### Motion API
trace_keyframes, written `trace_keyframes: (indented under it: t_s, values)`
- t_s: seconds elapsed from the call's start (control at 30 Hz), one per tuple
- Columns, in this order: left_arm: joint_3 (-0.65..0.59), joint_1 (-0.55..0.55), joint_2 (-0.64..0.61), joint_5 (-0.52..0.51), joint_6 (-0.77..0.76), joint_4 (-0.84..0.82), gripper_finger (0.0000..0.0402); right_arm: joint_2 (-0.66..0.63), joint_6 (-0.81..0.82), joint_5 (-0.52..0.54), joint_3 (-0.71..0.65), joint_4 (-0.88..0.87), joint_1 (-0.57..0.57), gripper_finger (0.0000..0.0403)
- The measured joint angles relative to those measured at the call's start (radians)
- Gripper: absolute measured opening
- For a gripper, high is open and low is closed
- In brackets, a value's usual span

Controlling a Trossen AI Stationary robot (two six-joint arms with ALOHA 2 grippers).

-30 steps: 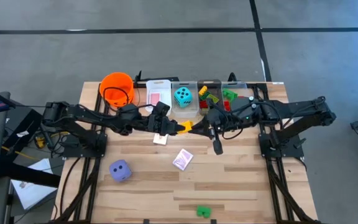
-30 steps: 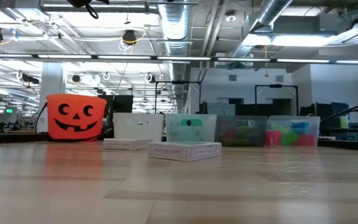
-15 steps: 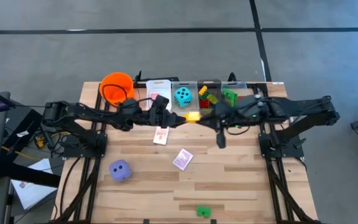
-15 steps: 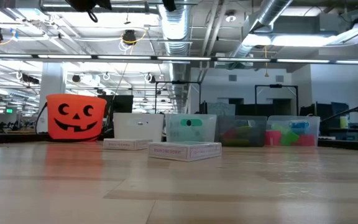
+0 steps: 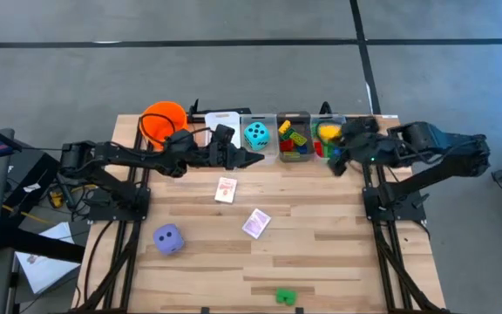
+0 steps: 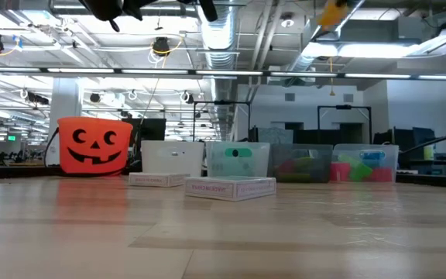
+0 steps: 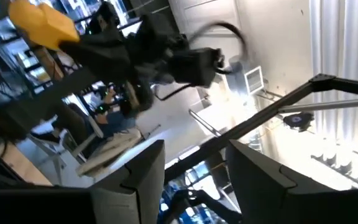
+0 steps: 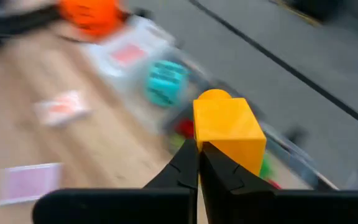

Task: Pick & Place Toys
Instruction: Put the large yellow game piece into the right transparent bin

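Note:
My right gripper point(image 8: 199, 158) is shut on a yellow brick point(image 8: 229, 127) and hangs high over the far-right clear bins point(image 5: 296, 139); the brick point(image 6: 333, 13) also shows at the top of the low view. My left gripper point(image 7: 194, 186) is open with nothing between its fingers, level above the table in front of the bin with the teal die point(image 5: 255, 134). Two pink-backed cards point(image 5: 226, 189) point(image 5: 255, 223) lie flat on the table. A purple die point(image 5: 167, 238) sits near left and a green brick point(image 5: 284, 297) by the near edge. My right gripper pinches the yellow brick by its lower edge point(image 8: 211, 149) at the ends of its two shut fingers. The brick stands beyond the fingertips, stud up, lifted clear of the table and above the bins.
An orange bucket point(image 5: 162, 122) stands at the far left beside a white bin point(image 5: 220, 120). A row of clear bins holds coloured bricks point(image 5: 293, 144). The wooden table point(image 5: 338, 253) is bare on its near right part.
My right gripper has swung from the table's middle toward the far right, over the bins, carrying the yellow brick and turning its wrist. My left gripper has drifted toward the far edge, away from the card below it.

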Motion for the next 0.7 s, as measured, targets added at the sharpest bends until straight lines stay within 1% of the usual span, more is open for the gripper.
trace_keyframes:
  t_s: [0.1, 0.17, 0.33, 0.43, 0.57, 0.63, 0.7]
  values:
    - [0.000, 0.002, 0.000, -0.035, 0.032, 0.000, 0.0165, -0.024, 0.108, 0.046, 0.000, -0.153, -0.041, 0.0001]
    - [0.000, 0.002, 0.000, -0.067, 0.050, -0.001, 0.0166, -0.031, 0.160, 0.062, 0.000, -0.210, -0.074, 0.0001]
    - [0.000, 0.002, 0.000, -0.134, 0.054, -0.001, 0.0166, -0.037, 0.163, 0.088, -0.002, -0.228, -0.158, 0.0001]
    - [0.000, 0.002, 0.001, -0.169, 0.054, -0.001, 0.0166, -0.040, 0.142, 0.113, -0.050, -0.189, -0.206, 0.0001]
    - [-0.001, 0.002, 0.001, -0.180, 0.054, -0.002, 0.0166, -0.078, 0.116, 0.099, -0.200, -0.089, -0.269, 0.0001]
    - [-0.001, 0.002, 0.001, -0.181, 0.054, -0.002, 0.0165, -0.109, 0.086, 0.050, -0.296, 0.015, -0.300, 0.0001]
    - [-0.001, 0.002, 0.001, -0.181, 0.054, -0.002, 0.0164, -0.149, 0.036, -0.025, -0.395, 0.154, -0.345, 0.0001]
